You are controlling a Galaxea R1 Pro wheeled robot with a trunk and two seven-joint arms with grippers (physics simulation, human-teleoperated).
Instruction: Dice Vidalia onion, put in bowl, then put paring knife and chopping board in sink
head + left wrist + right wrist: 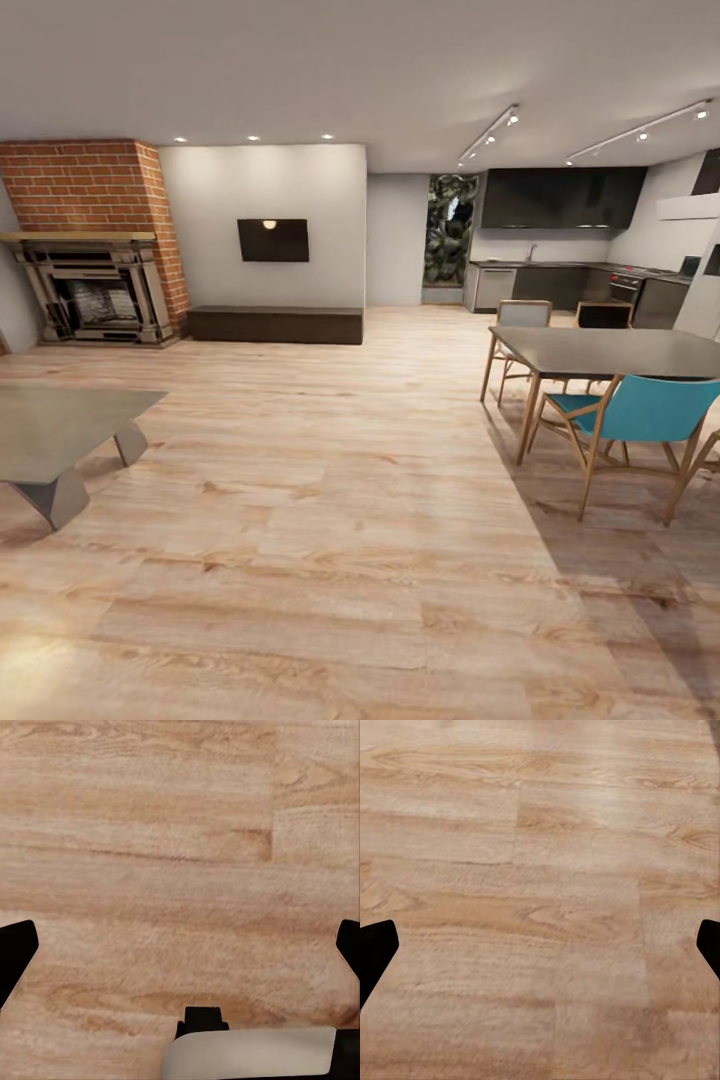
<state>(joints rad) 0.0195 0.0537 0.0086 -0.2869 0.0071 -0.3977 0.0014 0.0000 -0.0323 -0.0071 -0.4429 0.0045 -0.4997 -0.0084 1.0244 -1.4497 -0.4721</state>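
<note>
Down low, the left claw (180, 945) hangs with its fingers spread wide over the wooden floor (150, 855), nothing between them; the right claw (540, 945) is just as wide and empty above the same boards. Farther out stand a grey dining table (610, 350) with a teal chair (640, 410), a low table (60, 430) and a brick fireplace (90, 250). The kitchen tabletop (560, 264) runs along the far wall (its sink too small to make out).
</note>
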